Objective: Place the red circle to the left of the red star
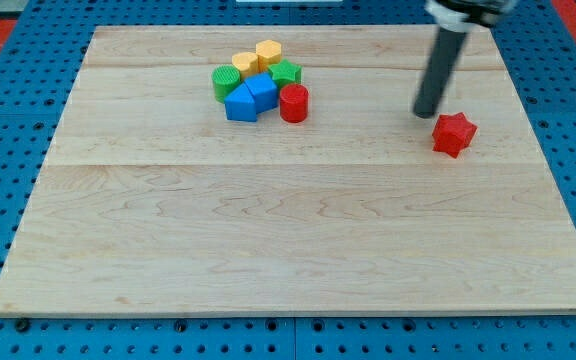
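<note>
The red circle (pixel 294 103) is a short red cylinder at the right end of a cluster of blocks in the upper middle of the wooden board (pixel 288 230). The red star (pixel 454 133) lies alone toward the view's right. My tip (pixel 426 113) comes down from the view's top right and sits just up and left of the red star, close to it, far to the right of the red circle.
The cluster holds two blue blocks (pixel 251 99), a green circle (pixel 226 82), a green star (pixel 285 72) and two yellow blocks (pixel 258 57), all in a tight group with the red circle. A blue pegboard (pixel 8 120) surrounds the board.
</note>
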`<act>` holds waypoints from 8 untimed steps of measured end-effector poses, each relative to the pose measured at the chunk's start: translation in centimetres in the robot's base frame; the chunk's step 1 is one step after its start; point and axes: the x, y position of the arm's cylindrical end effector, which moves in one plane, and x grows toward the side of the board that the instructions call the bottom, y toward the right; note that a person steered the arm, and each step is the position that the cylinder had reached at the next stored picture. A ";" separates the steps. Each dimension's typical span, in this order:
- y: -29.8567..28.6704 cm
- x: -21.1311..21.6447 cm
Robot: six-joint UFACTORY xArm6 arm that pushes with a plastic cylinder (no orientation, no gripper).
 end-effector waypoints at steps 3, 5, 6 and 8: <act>-18.1 -2.4; -14.8 0.6; -5.2 0.5; -12.3 1.7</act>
